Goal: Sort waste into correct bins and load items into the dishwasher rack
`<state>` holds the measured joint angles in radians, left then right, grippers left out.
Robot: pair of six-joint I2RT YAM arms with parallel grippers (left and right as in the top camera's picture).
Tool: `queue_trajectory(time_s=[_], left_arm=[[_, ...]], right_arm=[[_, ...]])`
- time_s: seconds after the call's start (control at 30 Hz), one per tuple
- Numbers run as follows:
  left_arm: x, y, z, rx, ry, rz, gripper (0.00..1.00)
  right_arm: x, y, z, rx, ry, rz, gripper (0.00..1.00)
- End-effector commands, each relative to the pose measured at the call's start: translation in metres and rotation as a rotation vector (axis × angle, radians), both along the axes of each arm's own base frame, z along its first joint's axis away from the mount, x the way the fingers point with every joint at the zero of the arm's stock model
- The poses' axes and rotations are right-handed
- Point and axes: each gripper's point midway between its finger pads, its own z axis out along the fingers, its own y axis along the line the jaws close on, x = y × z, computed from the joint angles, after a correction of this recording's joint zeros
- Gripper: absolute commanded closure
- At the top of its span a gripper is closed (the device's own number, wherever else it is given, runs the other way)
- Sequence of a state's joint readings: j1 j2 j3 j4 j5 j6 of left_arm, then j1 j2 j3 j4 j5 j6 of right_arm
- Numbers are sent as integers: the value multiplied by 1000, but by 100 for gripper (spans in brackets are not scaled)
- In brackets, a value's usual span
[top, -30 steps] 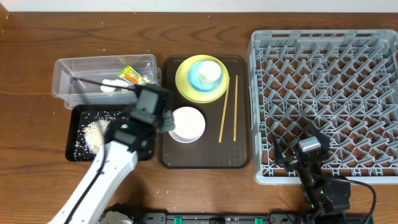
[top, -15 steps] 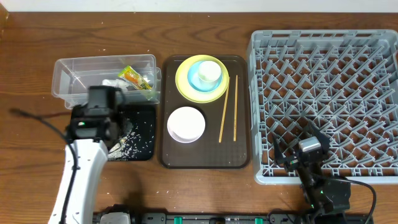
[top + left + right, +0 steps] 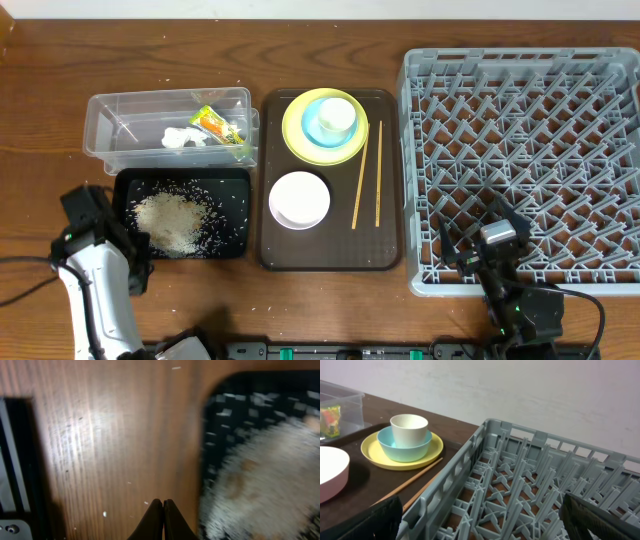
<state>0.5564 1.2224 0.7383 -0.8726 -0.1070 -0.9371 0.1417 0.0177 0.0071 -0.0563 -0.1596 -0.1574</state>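
Our left pincer sits clenched, empty, by the black tub, right pincer gaping. If we swing carelessly, we could scatter the rice.

No text can be read (wrapper print blurred).

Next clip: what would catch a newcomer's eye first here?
The big grey dishwasher rack fills the right side. A pale heap of rice sits in the black tub at lower left, and on the brown tray a white cup stands in a blue bowl on a yellow plate.
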Motion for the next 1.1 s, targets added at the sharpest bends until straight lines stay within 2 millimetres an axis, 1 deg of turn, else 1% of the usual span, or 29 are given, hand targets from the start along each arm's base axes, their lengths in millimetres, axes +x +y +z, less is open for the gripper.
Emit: queue_trajectory(time_s=[0.0, 0.2, 0.4, 0.53, 0.6, 0.7, 0.77, 0.93, 1.07], left_arm=[[-9, -1, -10, -20, 5, 66, 94], [-12, -6, -19, -39, 8, 65, 94], [-16, -22, -37, -112, -6, 57, 94], [-19, -25, -47, -116, -11, 56, 94], [-14, -26, -50, -122, -37, 42, 94], [3, -33, -50, -164, -112, -21, 94], [9, -34, -49, -176, -143, -29, 94], [14, -31, -49, -165, -165, -33, 93], [17, -35, -49, -186, -181, -37, 93]], right_arm=[[-1, 3, -2, 17, 13, 11, 1], [-1, 3, -2, 17, 13, 11, 1], [-1, 3, -2, 17, 13, 11, 1], [-1, 3, -2, 17, 13, 11, 1], [-1, 3, -2, 17, 13, 11, 1], [-1, 3, -2, 17, 13, 11, 1], [-1, 3, -2, 17, 13, 11, 1], [-1, 3, -2, 17, 13, 11, 1], [-1, 3, -2, 17, 13, 11, 1]])
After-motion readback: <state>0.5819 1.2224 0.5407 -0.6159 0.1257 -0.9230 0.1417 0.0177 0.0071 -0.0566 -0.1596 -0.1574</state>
